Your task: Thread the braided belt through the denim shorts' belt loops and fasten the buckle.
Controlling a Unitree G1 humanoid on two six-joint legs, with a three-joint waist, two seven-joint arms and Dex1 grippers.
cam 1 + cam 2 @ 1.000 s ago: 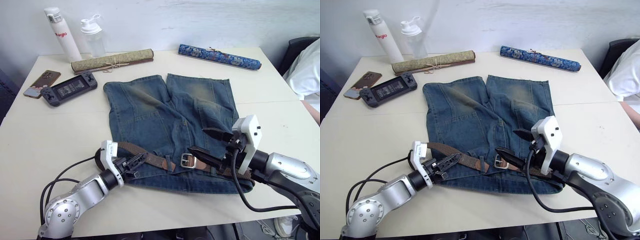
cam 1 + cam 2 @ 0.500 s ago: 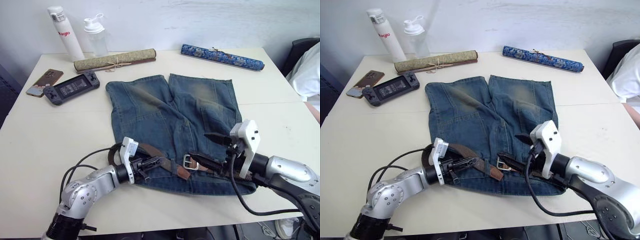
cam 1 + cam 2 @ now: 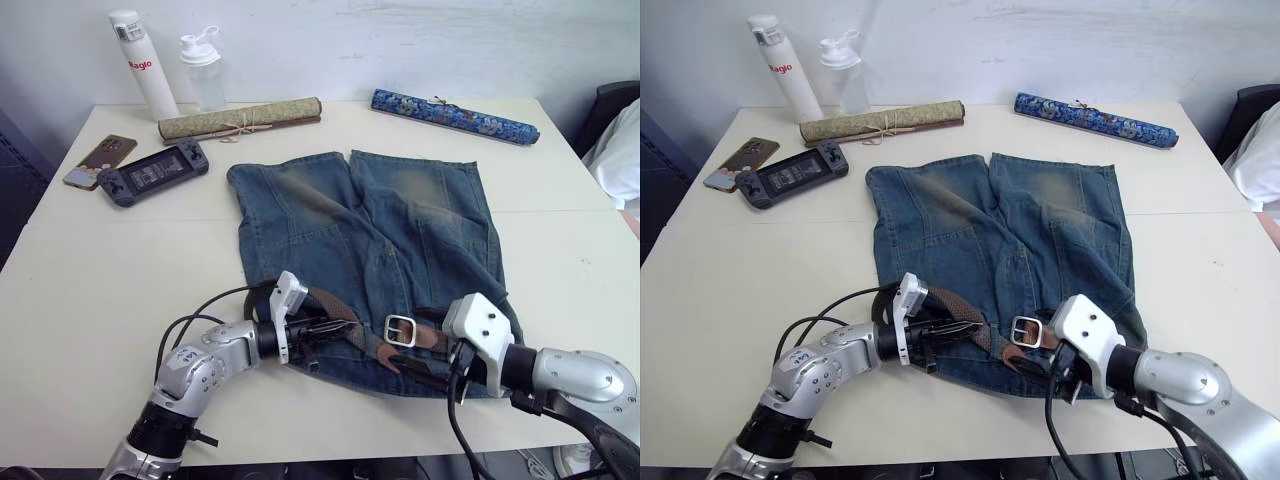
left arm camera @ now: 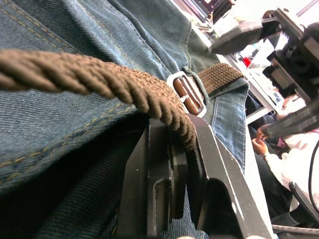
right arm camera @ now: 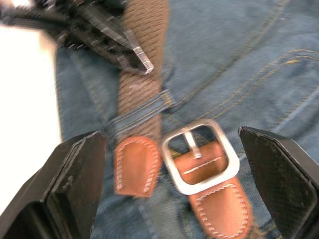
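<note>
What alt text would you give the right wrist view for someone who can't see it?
An open gripper hovers over a silver buckle lying on denim shorts. Beside the buckle, the braided belt passes under a belt loop, its leather tip out.

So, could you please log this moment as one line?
left gripper shut on braided belt | right gripper open over buckle | unfastened

Cream surface, seam running across it. Plain white wall behind. Dark chair at far right edge. Even indoor light.
</note>
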